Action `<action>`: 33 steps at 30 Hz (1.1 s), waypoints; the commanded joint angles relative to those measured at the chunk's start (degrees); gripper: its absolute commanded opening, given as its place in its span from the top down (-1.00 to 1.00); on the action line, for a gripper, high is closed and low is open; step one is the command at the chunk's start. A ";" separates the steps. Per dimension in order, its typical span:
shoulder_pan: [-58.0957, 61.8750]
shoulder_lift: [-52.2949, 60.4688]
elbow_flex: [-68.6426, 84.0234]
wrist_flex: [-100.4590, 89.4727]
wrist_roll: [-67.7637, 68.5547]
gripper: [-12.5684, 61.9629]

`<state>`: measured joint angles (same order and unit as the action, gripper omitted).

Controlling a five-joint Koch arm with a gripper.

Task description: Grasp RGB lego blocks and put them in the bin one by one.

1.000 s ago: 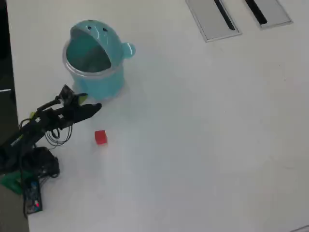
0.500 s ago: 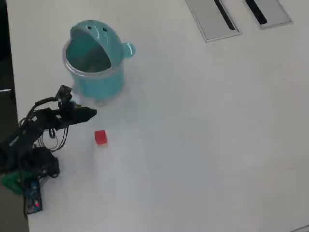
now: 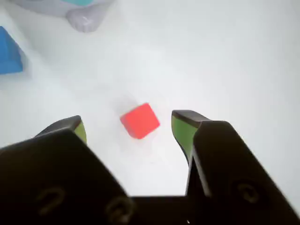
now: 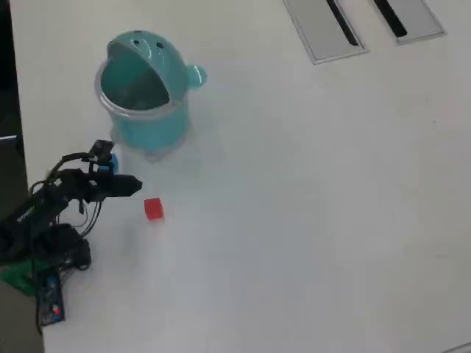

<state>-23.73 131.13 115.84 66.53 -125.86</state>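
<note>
Between your spread gripper (image 3: 129, 126) tips sits the red block (image 3: 139, 120), untouched; it looks light, rigid and slick, so pinch its flat opposite faces squarely.

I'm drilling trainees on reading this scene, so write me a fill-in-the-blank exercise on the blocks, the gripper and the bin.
1. In the wrist view, the block lying on the table ahead of the open gripper, between its green-padded fingers, is ____.
2. At the left edge of the wrist view lies a ____ block.
3. In the overhead view, the red block lies on the ____, not in the teal bin.

Missing words: red; blue; table
</note>
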 commanded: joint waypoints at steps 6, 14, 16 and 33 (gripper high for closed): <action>-7.29 1.41 5.01 -6.77 -1.76 -0.19; -0.79 -2.64 9.23 -11.51 -2.90 -0.18; 1.14 -3.52 10.11 -14.68 -3.78 -0.18; 1.05 -8.26 14.06 -22.76 -4.39 -0.18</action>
<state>-21.97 123.05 132.63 47.37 -129.29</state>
